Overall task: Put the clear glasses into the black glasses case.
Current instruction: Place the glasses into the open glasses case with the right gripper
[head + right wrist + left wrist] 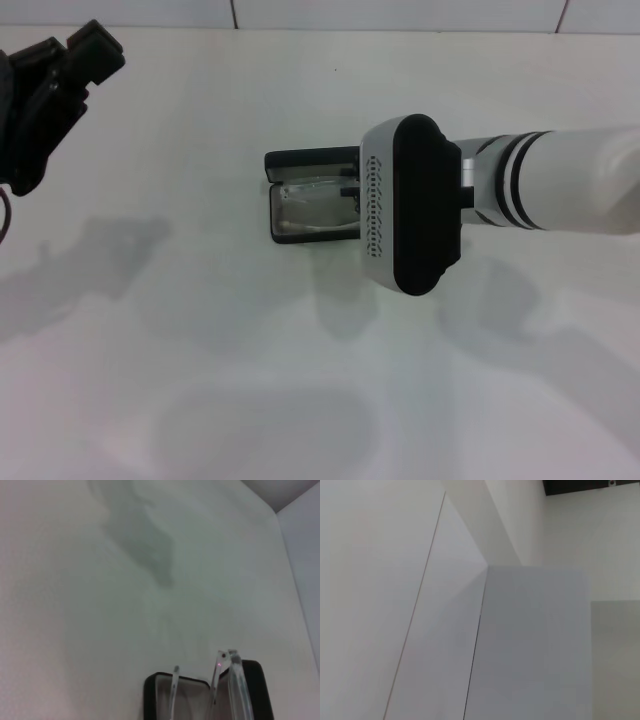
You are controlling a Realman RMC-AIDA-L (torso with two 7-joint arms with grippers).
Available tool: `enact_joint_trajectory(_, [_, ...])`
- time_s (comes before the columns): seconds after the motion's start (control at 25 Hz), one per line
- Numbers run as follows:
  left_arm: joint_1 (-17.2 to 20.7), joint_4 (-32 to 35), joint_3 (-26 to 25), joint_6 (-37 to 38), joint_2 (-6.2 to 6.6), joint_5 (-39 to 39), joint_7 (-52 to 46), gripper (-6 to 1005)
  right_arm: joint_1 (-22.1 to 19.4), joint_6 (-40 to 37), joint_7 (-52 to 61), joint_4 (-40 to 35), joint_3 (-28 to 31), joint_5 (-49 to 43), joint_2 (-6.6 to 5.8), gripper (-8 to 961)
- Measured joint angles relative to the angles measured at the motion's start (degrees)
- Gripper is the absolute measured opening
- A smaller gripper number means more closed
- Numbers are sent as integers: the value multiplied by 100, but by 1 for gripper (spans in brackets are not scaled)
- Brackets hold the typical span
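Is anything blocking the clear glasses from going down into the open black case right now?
Nothing visible does. The black glasses case lies open on the table with the clear glasses at its grey tray and the right gripper right by them; I cannot tell whether it grips them. Their temple arms stand up above the rim. The left gripper is parked far off.

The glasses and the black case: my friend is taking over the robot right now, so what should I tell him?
Left pincer: parked up at the table's far left corner, away from the work, holding nothing.
Right arm: reaches in over the case; its wrist hides its pincer, so I cannot tell its grip.
Black case: open on the white table, mid-table.
Clear glasses: at the open case, by the right pincer, with a temple arm sticking up over the rim.
Done: glasses brought to the case.
Left: settle them fully inside and back the right arm away.
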Motion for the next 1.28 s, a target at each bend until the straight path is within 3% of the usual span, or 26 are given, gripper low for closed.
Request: enact_joint_trajectory(1.28, [-1,-95,0,-73,-81,7,67,66,244,604,15,775,-196,13,0,124])
